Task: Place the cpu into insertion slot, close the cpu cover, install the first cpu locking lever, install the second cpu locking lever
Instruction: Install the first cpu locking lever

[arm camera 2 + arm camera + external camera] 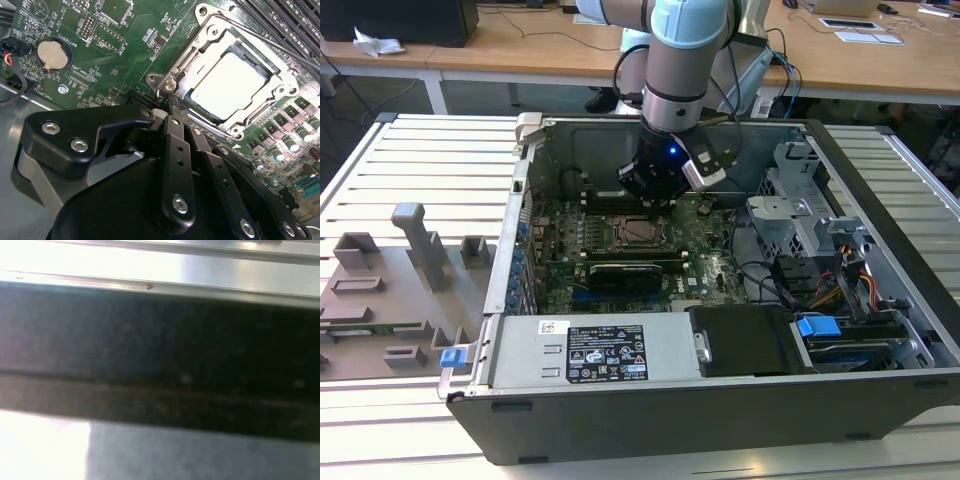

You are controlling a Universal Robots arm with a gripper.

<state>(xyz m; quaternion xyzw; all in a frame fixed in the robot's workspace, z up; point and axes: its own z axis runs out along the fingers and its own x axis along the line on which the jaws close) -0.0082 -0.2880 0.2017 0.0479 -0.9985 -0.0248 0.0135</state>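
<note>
The cpu (234,82), a pale silver square, lies in the insertion slot (161,80) on the green board. The silvery cpu cover (287,80) lies flat over the cpu's edges, and the chip shows through its window. A thin locking lever (280,42) runs along the far side of the cover. My gripper (171,107) is shut, its black fingers (176,150) pressed together, with the tips right at the socket's near corner beside a small lever hook (159,92). In the exterior view the gripper (655,192) hangs just behind the slot (638,232) inside the open computer case.
A round coin battery (52,54) sits on the board beside the socket. Memory slots (295,20) run past its other side. The case (740,420) has a drive cage (800,215), cables (840,280) and a silver power supply (610,350). Grey fixtures (415,240) stand on the slatted table.
</note>
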